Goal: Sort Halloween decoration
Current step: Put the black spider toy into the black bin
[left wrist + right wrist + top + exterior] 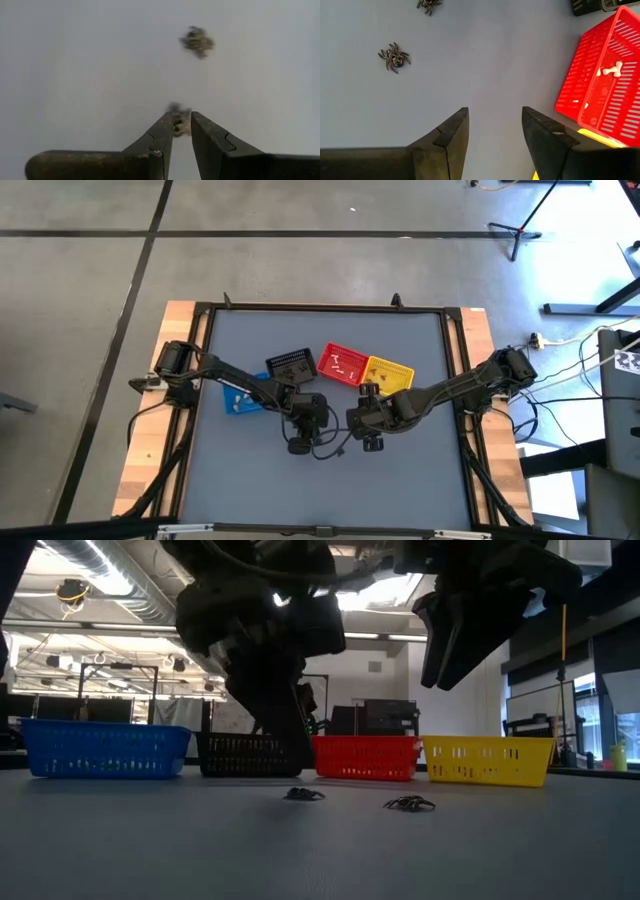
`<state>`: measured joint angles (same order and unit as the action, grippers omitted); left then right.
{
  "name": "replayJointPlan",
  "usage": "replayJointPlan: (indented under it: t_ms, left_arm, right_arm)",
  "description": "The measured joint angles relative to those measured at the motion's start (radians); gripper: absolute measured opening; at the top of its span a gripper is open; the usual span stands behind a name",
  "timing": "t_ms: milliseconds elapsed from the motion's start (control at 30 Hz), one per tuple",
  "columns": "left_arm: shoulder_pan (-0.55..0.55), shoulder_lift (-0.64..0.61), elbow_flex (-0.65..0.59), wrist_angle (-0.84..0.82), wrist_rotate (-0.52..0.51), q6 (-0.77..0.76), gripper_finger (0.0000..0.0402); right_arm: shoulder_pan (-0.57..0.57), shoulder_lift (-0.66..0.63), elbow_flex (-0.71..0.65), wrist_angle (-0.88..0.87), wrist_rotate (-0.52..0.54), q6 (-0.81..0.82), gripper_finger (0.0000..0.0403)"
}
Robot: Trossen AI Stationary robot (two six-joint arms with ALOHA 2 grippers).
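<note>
While a small dark spider trinket (180,122) lies below the narrowed left gripper (182,125) for sorting, the right gripper (495,125) is held wide near the red plastic basket (600,75).

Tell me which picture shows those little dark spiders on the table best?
The right wrist view: one spider shows sharply from above, legs and all, a second spider partly cut off. The low view shows both as flat dark shapes, the left wrist view as blurs, one between the left gripper's fingers. The high view barely shows them.
</note>
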<state>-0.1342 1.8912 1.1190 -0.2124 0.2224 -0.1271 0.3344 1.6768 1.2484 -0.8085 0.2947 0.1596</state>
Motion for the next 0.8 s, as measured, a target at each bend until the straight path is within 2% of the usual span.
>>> replayJointPlan:
  t_ms: [100,300,567,800]
  left_arm:
    - [-0.035,-0.001,0.000,0.006,-0.010,0.039,0.0062]
    - [-0.089,0.000,0.000,0.006,-0.213,0.076,0.0072]
    - [-0.090,0.000,0.000,0.005,-0.202,0.031,0.0133]
    - [-0.091,0.000,0.000,0.005,-0.221,0.030,0.0163]
  right_arm:
    - [0.000,0.000,0.000,0.000,0.000,0.000,0.0182]
    - [0.000,0.000,0.000,0.000,0.000,0.000,0.0182]
    - [0.000,0.000,0.000,0.000,0.000,0.000,0.0182]
    - [0.000,0.000,0.000,0.000,0.000,0.000,0.0182]
